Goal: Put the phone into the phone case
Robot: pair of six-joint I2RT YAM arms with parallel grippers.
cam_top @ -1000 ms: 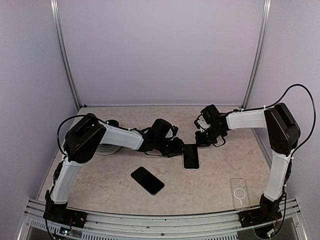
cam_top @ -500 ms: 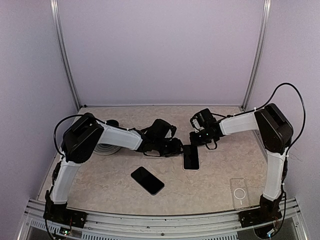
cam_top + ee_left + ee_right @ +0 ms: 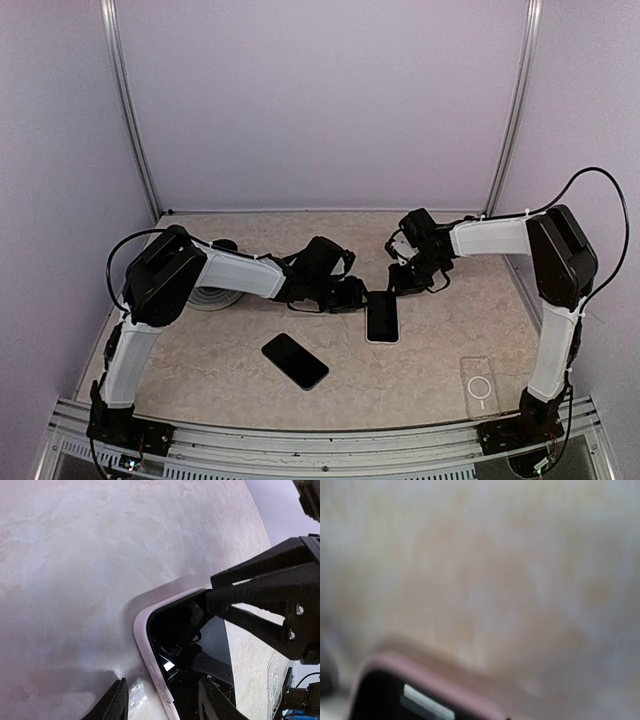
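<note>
Centre of the top view: phone (image 3: 381,320) lay flat, screen up, inside a pale phone case (image 3: 141,630), with both arms at its far end. Left gripper (image 3: 352,297) was at the upper-left corner, right gripper (image 3: 402,282) at the upper-right.

Progress, my read: insertion looked mostly done. Rim wrapped the glass at the one corner I could check. What's left is probably pressing the remaining corners home and letting go. Near end couldn't be verified, too small from above.

Jaws:
- Left: spread wide, the case's long edge running between the two fingers, not clamped.
- Right: narrow, tips nearly meeting on the phone's end just inside the rim. Couldn't tell whether they pinched the rim or only pressed.

View differences:
- Top view: a bare black phone (image 3: 295,361) lower centre and a clear case (image 3: 479,387) lower right. They sat well apart from each other and from both grippers on the table (image 3: 220,370).
- Left wrist only: rim seating at the corner, plus both sets of fingers.
- Right wrist: blurred, just a pinkish rim corner at lower left over table. Its own fingers were out of frame.
</note>
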